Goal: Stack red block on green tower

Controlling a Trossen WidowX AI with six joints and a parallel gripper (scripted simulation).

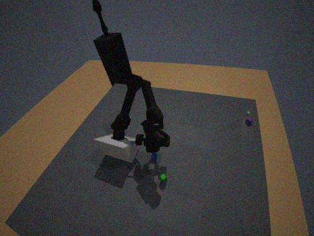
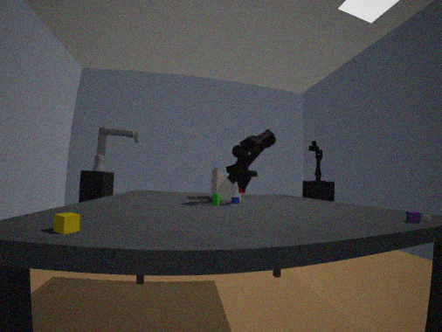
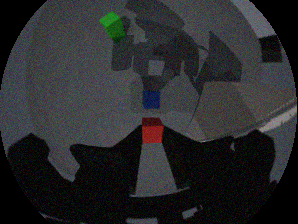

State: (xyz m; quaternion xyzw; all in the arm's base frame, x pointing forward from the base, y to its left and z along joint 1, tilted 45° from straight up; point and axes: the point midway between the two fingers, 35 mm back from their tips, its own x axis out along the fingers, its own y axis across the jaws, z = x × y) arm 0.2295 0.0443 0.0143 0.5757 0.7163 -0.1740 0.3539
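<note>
My gripper [image 2: 242,190] [image 3: 150,127] is shut on the red block [image 2: 240,190] [image 3: 152,134]. It holds the block above the table, a little off from the blue block. In the top view the arm hides the red block, and my gripper [image 1: 152,151] shows only as a dark shape. The green tower [image 1: 163,177] [image 2: 216,200] [image 3: 112,26] stands upright on the table, apart from the gripper. It lies to the upper left in the wrist view and left of the gripper in the exterior view.
A blue block [image 1: 154,156] [image 2: 235,200] [image 3: 151,99] lies near the gripper. A large pale wedge-shaped object [image 1: 113,150] [image 2: 218,185] [image 3: 222,110] is under the arm's base. A purple block [image 1: 249,121] [image 2: 413,217] and a small white object [image 1: 248,113] are far off. A yellow block [image 2: 66,223] is near the table edge.
</note>
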